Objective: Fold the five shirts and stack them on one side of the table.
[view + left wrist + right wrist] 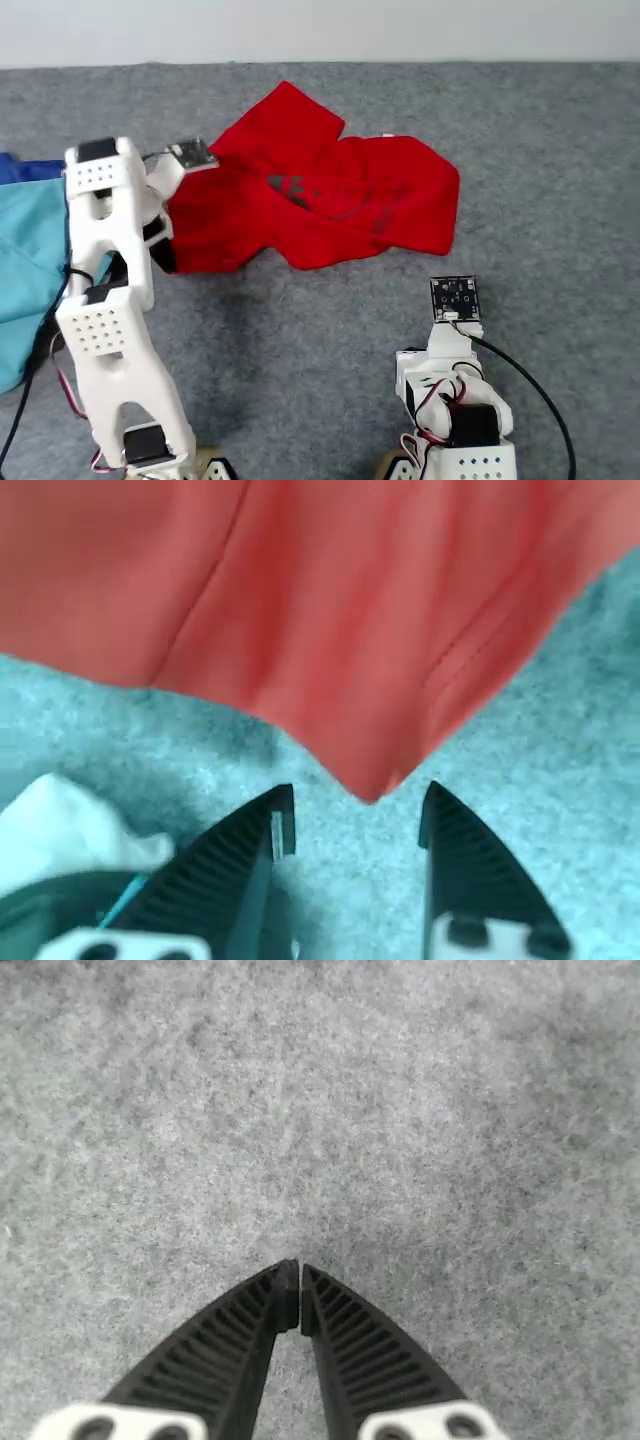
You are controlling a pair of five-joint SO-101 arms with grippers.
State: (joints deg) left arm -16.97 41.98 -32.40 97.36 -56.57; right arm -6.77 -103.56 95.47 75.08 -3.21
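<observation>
A crumpled red shirt lies on the grey felt table at the back middle. My left arm stands along the shirt's left edge. In the left wrist view my left gripper is open, and a corner of the red shirt points down into the gap between its black fingers without being pinched. My right arm is folded back at the front right. Its gripper is shut on nothing, pointing at bare felt.
A light teal shirt lies at the left edge, with a strip of dark blue cloth behind it. Bare felt stretches across the front middle and the whole right side. A pale wall bounds the table's far edge.
</observation>
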